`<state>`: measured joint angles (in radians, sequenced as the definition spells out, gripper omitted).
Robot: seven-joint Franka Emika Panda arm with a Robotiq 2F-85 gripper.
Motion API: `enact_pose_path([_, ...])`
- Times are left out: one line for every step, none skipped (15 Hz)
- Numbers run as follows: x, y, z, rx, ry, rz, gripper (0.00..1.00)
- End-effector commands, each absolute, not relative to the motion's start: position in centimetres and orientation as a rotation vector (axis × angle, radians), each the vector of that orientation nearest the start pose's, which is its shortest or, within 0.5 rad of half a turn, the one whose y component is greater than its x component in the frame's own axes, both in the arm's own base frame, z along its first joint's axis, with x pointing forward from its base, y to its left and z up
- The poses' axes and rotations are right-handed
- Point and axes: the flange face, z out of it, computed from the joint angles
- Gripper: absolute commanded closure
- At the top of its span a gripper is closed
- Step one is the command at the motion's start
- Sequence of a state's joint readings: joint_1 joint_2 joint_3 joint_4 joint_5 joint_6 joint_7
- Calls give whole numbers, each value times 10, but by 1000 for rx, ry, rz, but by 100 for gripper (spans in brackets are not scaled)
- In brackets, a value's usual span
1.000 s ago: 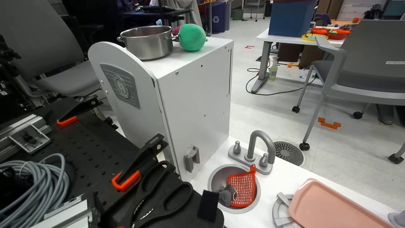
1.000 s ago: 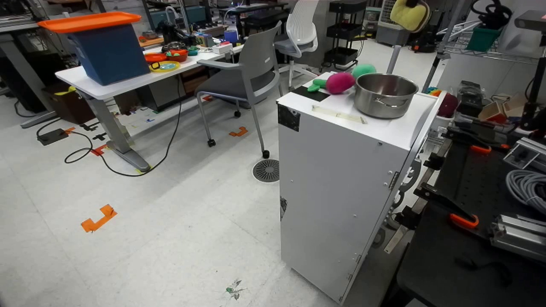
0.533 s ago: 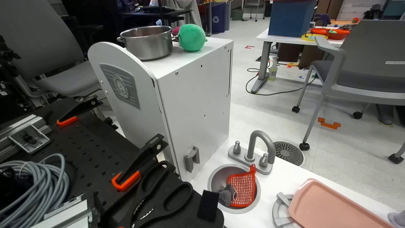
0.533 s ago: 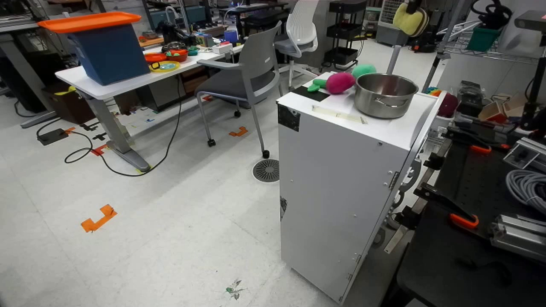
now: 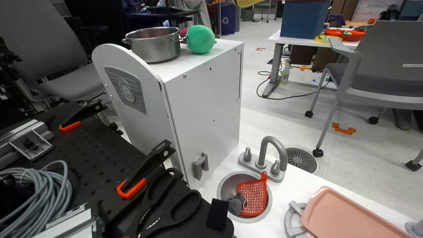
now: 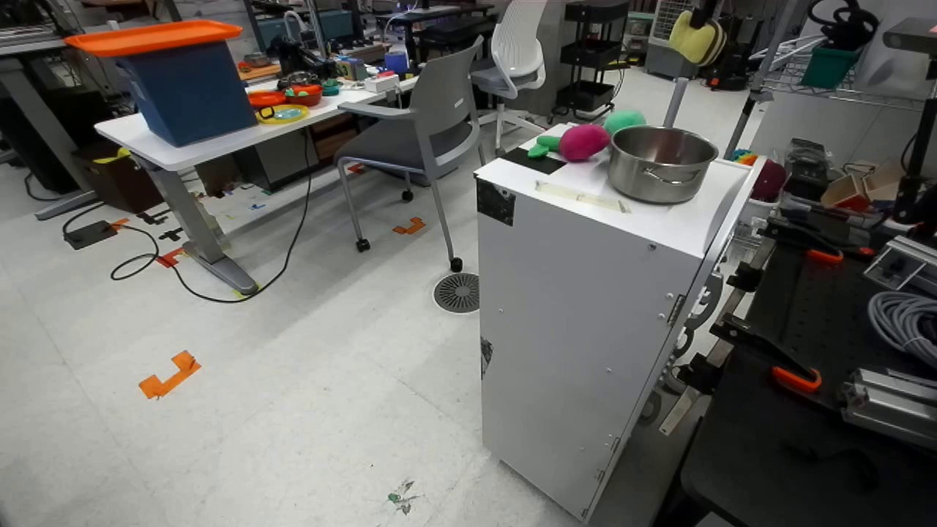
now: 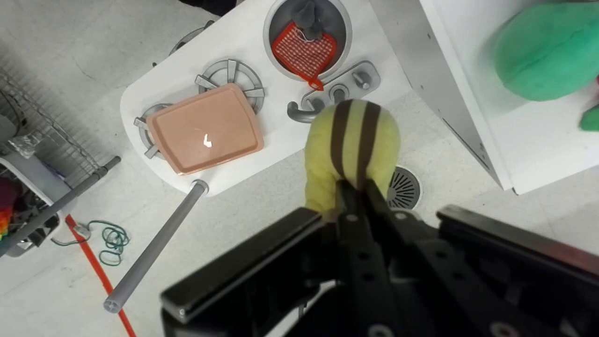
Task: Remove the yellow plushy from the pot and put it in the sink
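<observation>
The yellow plushy (image 7: 320,140), with brown stripes, hangs in my gripper (image 7: 358,185), whose fingers are closed on it. In the wrist view the plushy appears over the floor beside the faucet. It also shows in an exterior view (image 6: 692,36), held in the air beyond the pot, and at the top edge of an exterior view (image 5: 245,3). The steel pot (image 5: 153,46) stands on the white cabinet and shows in an exterior view (image 6: 659,172). The round grey sink (image 5: 228,185) holds a red checked cloth and a grey item. It also shows in the wrist view (image 7: 280,23).
The grey arched faucet (image 5: 272,142) rises at the sink's rim. The tall white cabinet (image 5: 205,96) stands beside the sink, with a green ball (image 5: 200,39) and a pink-red toy (image 6: 583,142) on top. A pink tray (image 7: 206,131) lies on the burners. A grey post (image 7: 159,243) stands at the counter edge.
The plushy has moved slightly down, turned and become smaller in an exterior view, and has come into sight at the top edge in an exterior view. The pot and sink stay put.
</observation>
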<state>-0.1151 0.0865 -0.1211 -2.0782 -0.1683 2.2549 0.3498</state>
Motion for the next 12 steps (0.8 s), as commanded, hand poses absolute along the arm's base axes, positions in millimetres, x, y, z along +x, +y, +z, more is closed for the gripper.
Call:
enact_pose_path([558,-150,406,-3151,849,-148,99])
enact_pose_path([558,-152,407,-3147,861,-143,99])
enact_pose_path([558,-153,409,-3140,867,-141,70])
enact_pose_path([558,-154,410,-3135,869,-141,69])
enact_pose_path([557,-155,411,-3123,882,-142,63])
enact_pose_path([557,-155,412,-3110,892,-134,55])
enact_pose_path([557,-156,413,-3099,903,-131,49])
enact_pose_path([557,-156,414,-3087,911,-129,42])
enact_pose_path([557,-157,415,-3076,915,-132,34])
enact_pose_path([557,-156,416,-3067,918,-138,27])
enact_pose_path([557,-156,417,-3058,921,-143,19])
enact_pose_path([558,-156,418,-3053,924,-147,13])
